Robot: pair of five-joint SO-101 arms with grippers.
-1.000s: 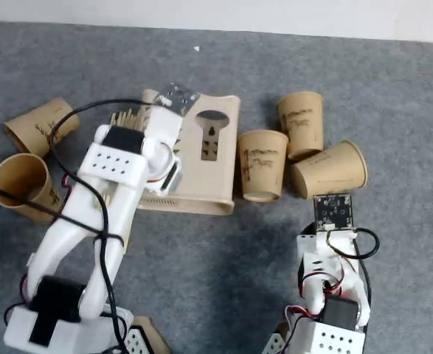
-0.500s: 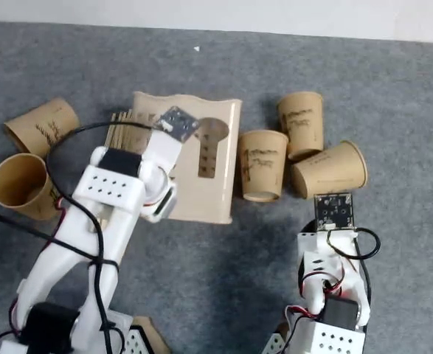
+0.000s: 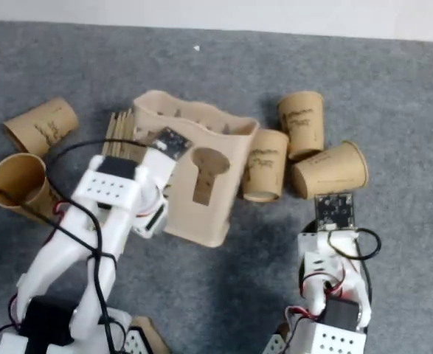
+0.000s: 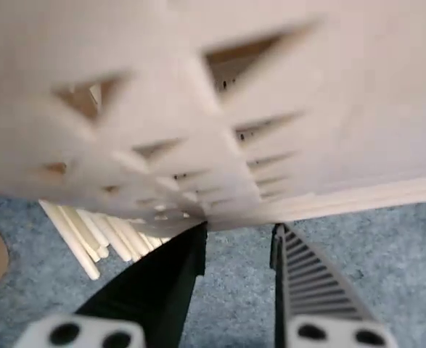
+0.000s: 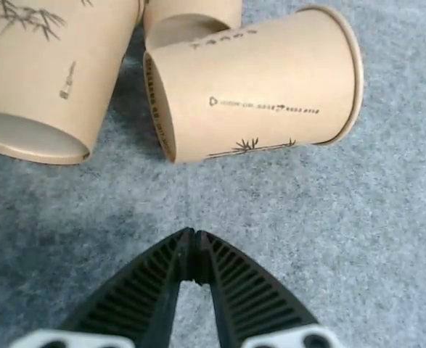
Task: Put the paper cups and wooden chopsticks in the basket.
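Observation:
The pale plastic basket point(image 3: 201, 199) stands tilted up on one edge at the table's middle; its slotted wall point(image 4: 220, 109) looms close in the left wrist view. My left gripper point(image 4: 238, 230) is shut on the basket's lower rim, under the left arm's wrist point(image 3: 161, 166). Wooden chopsticks point(image 3: 120, 131) lie bundled behind the basket's left side point(image 4: 89, 233). Two paper cups point(image 3: 40, 125) point(image 3: 18, 184) lie at the left. Three more cups point(image 3: 264, 166) point(image 3: 302, 122) point(image 3: 330, 169) lie at the right. My right gripper point(image 5: 195, 254) is shut and empty, just short of the nearest cup point(image 5: 249, 90).
Grey carpet covers the table. Open carpet lies in front of the basket, between the two arms. A cup point(image 5: 46, 72) lies beside the nearest one in the right wrist view. The right arm point(image 3: 333, 221) sits low at the front right. A pale wall edge runs along the back.
The left gripper has pulled back toward the front and tipped the basket from lying flat up onto its edge. The chopsticks behind it are now uncovered. The right arm has not moved.

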